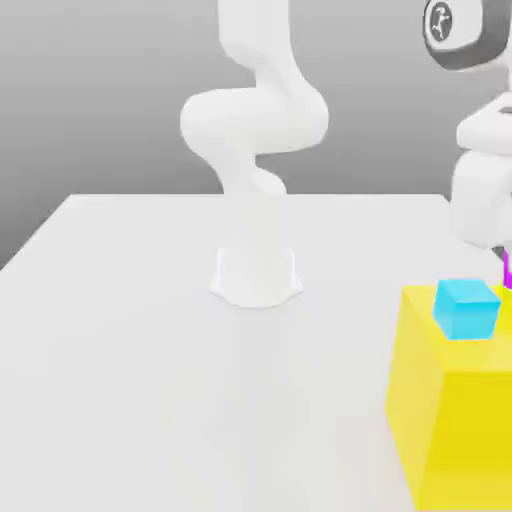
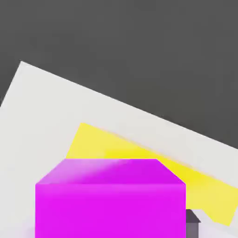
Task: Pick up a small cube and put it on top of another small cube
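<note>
Now the cyan cube [image 1: 466,307] sits on the yellow block [image 1: 455,420], lower right of the exterior view. The magenta cube [image 1: 507,270] (partly cropped) shows just right of it. Whether the jaws hold it, I cannot tell.

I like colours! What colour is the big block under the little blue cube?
Yellow. The big block shows best in the exterior view, with the cyan cube on top.

The magenta cube [image 1: 507,270] is mostly cut off at the exterior view's right edge; perhaps held.

Cyan cube [image 1: 466,307] upright; magenta cube [image 2: 110,200] just beside (possibly raised).
</note>
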Tool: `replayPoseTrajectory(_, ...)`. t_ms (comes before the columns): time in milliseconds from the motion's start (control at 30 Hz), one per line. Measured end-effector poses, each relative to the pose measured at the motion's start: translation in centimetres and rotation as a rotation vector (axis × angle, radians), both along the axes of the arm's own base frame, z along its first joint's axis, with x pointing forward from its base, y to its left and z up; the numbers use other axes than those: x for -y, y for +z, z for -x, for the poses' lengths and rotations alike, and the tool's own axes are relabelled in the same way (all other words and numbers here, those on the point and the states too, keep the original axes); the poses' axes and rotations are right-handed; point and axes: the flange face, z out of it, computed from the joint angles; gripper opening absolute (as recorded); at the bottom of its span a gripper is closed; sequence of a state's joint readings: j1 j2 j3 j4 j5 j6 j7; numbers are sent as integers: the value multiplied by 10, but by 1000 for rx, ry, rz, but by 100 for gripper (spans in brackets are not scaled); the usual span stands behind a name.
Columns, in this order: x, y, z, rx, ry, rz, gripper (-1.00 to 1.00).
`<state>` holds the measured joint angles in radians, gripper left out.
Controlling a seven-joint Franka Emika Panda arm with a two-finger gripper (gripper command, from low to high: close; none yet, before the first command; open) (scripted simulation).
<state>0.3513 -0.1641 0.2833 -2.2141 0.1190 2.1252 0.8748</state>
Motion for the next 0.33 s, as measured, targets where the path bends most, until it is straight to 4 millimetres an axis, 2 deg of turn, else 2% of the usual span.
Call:
replayPoseTrajectory(33, -16, 9, 20, -3, 31, 20, -100)
replayPoseTrajectory(67, -18, 7, 32, -16, 26, 51, -100)
replayPoseTrajectory(200, -21, -45, 41, -27, 20, 81, -100)
replayPoseTrajectory(233, -21, -54, 42, -27, 21, 82, 100)
replayPoseTrajectory(333, -21, -54, 42, -27, 21, 82, 100)
